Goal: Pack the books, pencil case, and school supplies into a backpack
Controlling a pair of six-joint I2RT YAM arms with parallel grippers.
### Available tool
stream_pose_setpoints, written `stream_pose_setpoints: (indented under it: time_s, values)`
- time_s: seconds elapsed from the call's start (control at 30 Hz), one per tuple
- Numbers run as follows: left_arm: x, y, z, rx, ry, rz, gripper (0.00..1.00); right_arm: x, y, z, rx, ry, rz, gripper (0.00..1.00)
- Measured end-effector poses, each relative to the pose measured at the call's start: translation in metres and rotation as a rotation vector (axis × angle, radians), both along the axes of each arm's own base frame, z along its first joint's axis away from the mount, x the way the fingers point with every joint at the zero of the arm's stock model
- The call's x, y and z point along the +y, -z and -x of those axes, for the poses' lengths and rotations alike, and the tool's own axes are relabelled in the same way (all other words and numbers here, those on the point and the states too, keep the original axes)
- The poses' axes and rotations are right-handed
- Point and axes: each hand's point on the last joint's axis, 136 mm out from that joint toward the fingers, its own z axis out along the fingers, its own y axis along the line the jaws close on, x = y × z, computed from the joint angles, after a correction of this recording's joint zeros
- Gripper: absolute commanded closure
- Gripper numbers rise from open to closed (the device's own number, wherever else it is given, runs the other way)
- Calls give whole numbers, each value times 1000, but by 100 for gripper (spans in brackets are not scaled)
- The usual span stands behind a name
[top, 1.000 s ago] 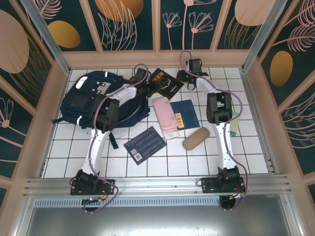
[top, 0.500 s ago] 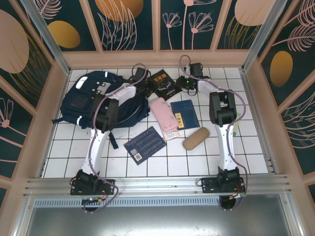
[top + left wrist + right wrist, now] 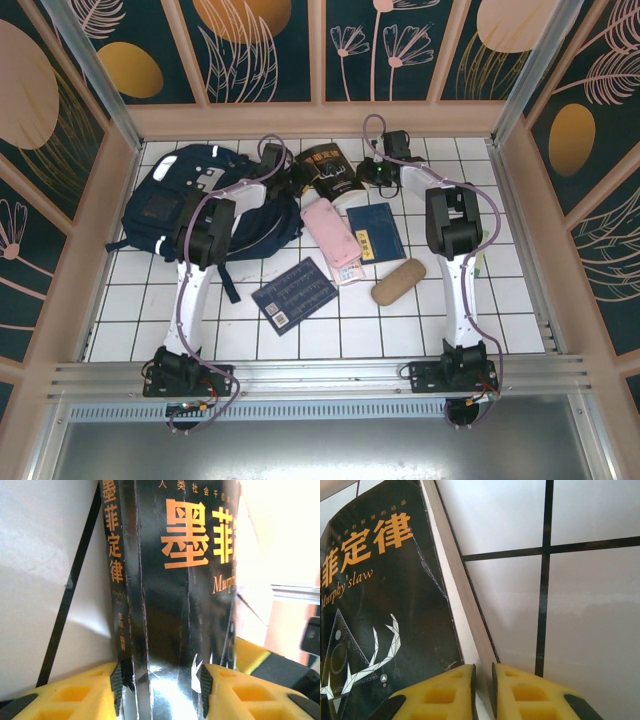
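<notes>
A black book (image 3: 328,167) with orange lettering is held up off the tiles at the back, between both grippers. My left gripper (image 3: 292,168) is part open around its spine end, and the glossy cover (image 3: 175,605) bows between the pads (image 3: 117,682). My right gripper (image 3: 362,178) is shut on the opposite page edge (image 3: 465,605), its fingers nearly together. The navy backpack (image 3: 185,200) lies just left of the book. On the tiles lie a pink pencil case (image 3: 333,232), a navy book (image 3: 378,232) and a grid-patterned navy book (image 3: 293,293).
A tan oval case (image 3: 398,281) lies right of centre. A small pale green piece (image 3: 479,258) sits beside the right arm. The backpack's strap (image 3: 229,285) trails toward the front. Wooden walls close in the tiled floor on three sides.
The right gripper has closed onto the black book's page edge. The book has risen off the tiles in about the same spot, while the right gripper has moved.
</notes>
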Motion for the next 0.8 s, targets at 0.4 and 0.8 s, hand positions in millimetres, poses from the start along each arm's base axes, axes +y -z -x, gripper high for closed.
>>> stream_pose_setpoints:
  time_s: [0.4,0.8]
  values:
    - [1,-28,-10,-133,-22,191,42,0,0,0,16,21,-16,83]
    - [-5,-59,-16,-224,4,310,40,0,0,0,23,30,-23,82]
